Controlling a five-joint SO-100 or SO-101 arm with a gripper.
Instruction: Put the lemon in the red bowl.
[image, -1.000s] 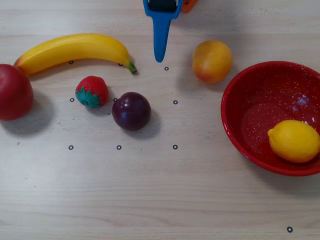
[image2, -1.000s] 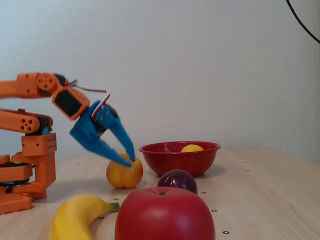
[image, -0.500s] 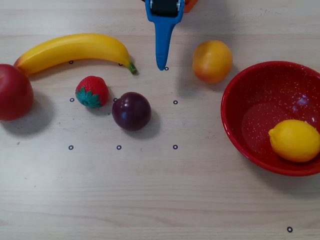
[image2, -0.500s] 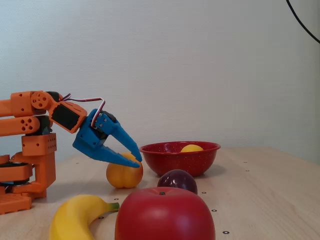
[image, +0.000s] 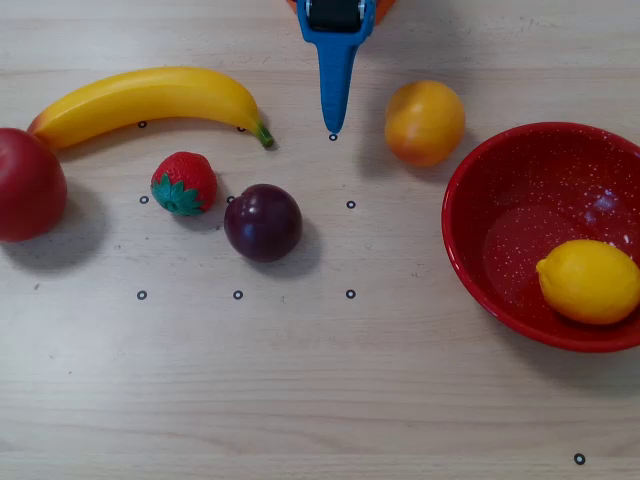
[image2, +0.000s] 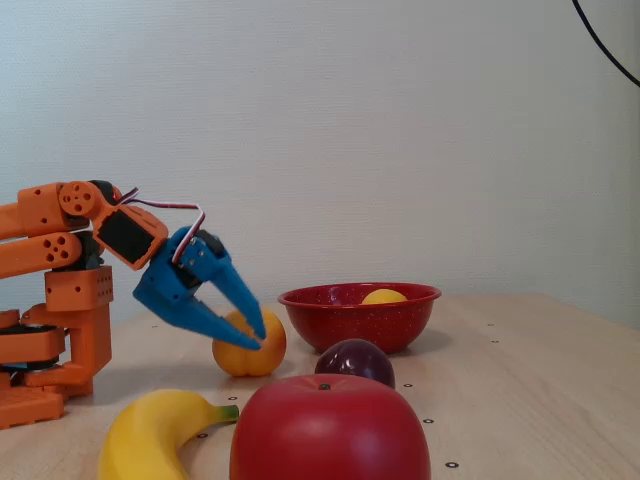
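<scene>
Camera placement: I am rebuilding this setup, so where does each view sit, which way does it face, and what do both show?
Overhead view: above the table, looking straight down; only the blue gripper tip enters from the top edge.
Fixed view: low at table height, looking sideways across the fruit to a white wall; shows the orange arm and gripper.
Shared: the lemon in the red bowl, plum, banana, apple.

The orange arm (image2: 60, 250) is seen folded low, its blue hand (image2: 255, 338) angled downward, fingers parted and nothing held.
</scene>
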